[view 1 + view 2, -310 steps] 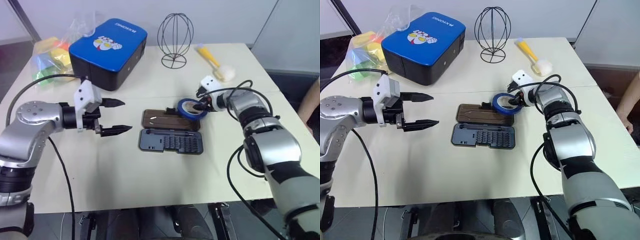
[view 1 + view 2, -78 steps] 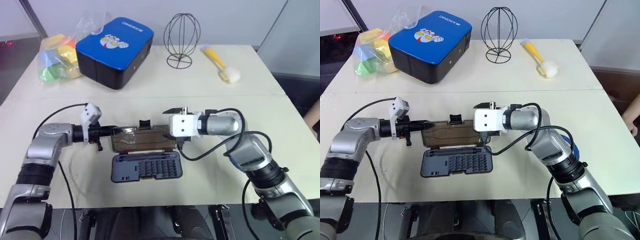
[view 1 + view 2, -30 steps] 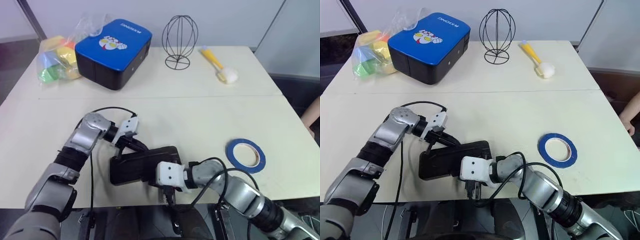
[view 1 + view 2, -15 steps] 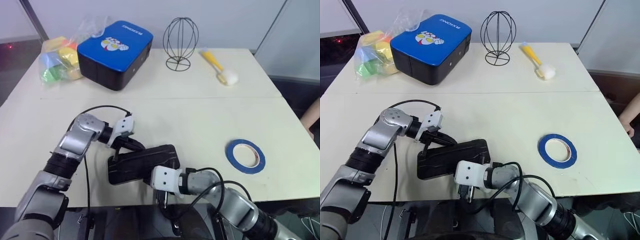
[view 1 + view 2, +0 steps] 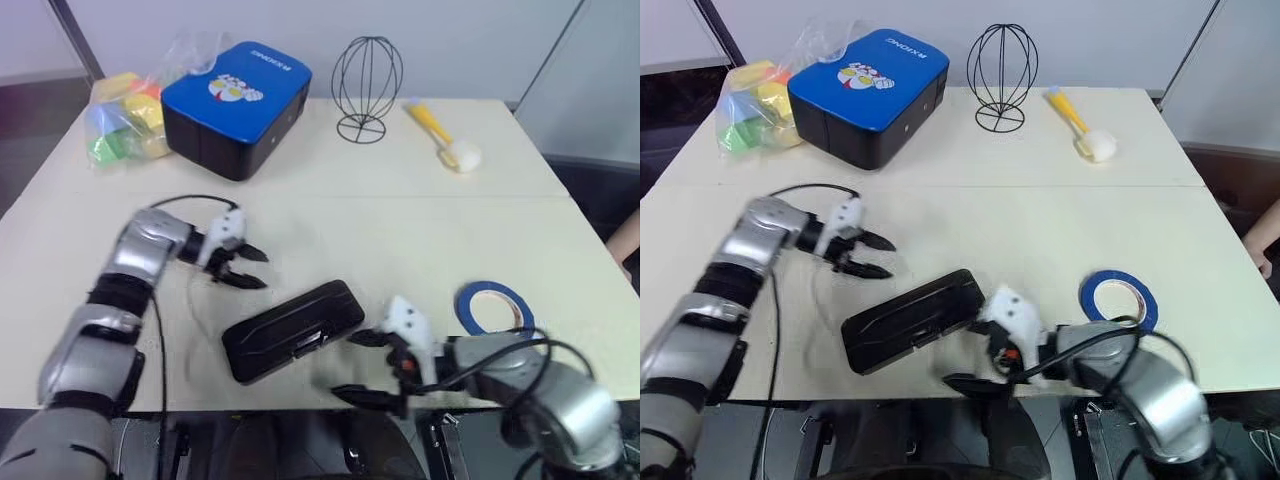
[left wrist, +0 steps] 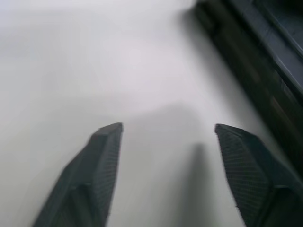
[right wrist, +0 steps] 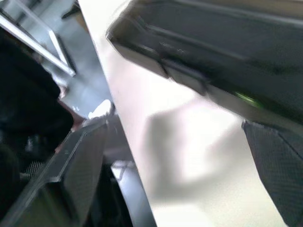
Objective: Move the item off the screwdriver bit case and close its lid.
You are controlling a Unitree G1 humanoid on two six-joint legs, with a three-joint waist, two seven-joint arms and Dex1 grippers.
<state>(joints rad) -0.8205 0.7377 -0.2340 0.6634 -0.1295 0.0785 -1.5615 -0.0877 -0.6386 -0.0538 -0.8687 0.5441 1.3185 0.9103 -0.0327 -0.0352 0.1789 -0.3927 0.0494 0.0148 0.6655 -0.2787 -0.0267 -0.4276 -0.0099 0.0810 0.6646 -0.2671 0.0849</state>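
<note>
The flat black rectangular screwdriver bit case (image 5: 292, 329) with rounded corners lies shut near the front edge of the pale worktop (image 5: 350, 225), a little left of the middle. Its black lid (image 5: 905, 312) is folded down over the tray, outer shell up. The long axis runs slantwise, the right end turned toward the back edge and the left end toward the front edge. A small latch tab shows on its front long side.

The thin ring-shaped roll of blue tape (image 5: 495, 308) lies flat on the worktop toward the front right corner, well apart from the case.

The left gripper (image 5: 247, 267) hangs just behind the case's left end, apart from it, its two black fingers spread with nothing between them; in the left wrist view the case's edge (image 6: 258, 71) lies beyond the fingertips. The right gripper (image 5: 975, 352) sits at the front edge, just in front of the case's right end, fingers wide apart and empty.

At the back left corner stands a big blue-topped black box (image 5: 236, 93) bearing a cartoon figure and a printed word that may read "RXIONG", though it is too small to be sure. Beside it lies a clear bag of coloured blocks (image 5: 125, 118). A black wire egg-shaped frame (image 5: 367, 85) stands at the back edge, and right of it a yellow-handled brush with a white head (image 5: 443, 133).
</note>
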